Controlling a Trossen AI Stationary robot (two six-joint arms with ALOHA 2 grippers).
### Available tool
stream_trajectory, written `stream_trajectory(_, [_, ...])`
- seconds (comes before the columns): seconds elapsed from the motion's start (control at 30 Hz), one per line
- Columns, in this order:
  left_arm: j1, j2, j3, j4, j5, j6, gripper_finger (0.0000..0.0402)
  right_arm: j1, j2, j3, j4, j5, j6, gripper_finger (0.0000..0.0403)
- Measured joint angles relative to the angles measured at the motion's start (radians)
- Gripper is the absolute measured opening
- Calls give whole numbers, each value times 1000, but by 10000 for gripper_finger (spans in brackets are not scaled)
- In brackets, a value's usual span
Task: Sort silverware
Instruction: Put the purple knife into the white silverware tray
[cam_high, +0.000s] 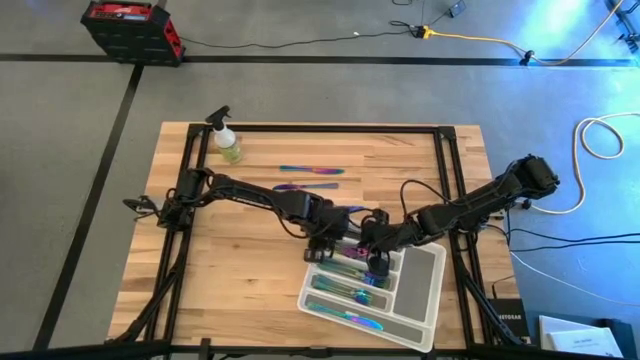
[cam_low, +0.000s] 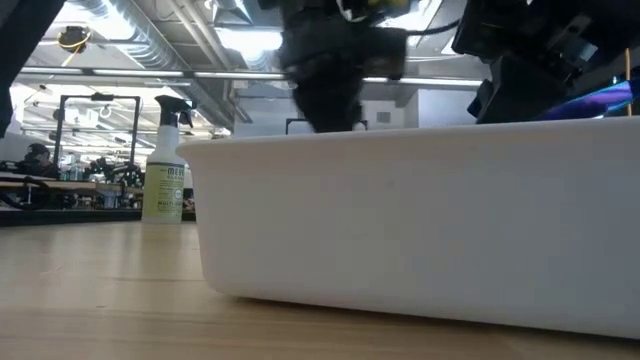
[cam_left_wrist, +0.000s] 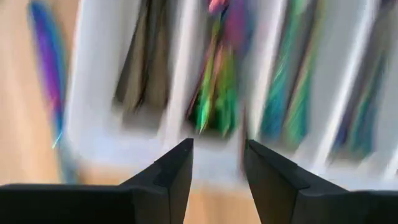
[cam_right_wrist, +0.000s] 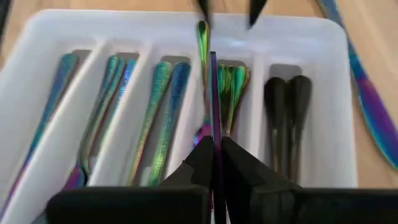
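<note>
Right gripper (cam_right_wrist: 214, 149) pinches a slim rainbow utensil (cam_right_wrist: 212, 93) edge-up over the tray (cam_right_wrist: 186, 31), probably to slot it; left gripper (cam_left_wrist: 217, 163), part-open and empty, hovers at the rim.

1. A white compartment tray (cam_high: 421, 282) is sitting on the wooden table (cam_high: 240, 270), toward its near right part.
2. A yellow-green spray bottle (cam_high: 228, 141) is standing upright near the far left corner.
3. A red-and-black case (cam_high: 131, 27) is lying on the floor beyond the table.
4. Cables (cam_high: 600, 140) are trailing across the floor at right.
</note>
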Motion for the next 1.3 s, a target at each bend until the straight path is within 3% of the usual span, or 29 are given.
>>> stream_trajectory(0.2, [-11, 0, 0, -129, 1, 71, 117, 1, -28, 0, -89, -12, 21, 0])
stream_trajectory(0.6, [-47, 0, 0, -30, -31, 66, 115, 1, -317, 0, -473, 104, 100, 0])
stream_trajectory(0.97, [-40, 11, 0, 32, -33, 122, 115, 1, -463, 0, -613, 164, 186, 0])
stream_trajectory(1.3, [-47, 48, -1, 27, -41, 163, 115, 0, -497, 0, -653, 169, 188, 0])
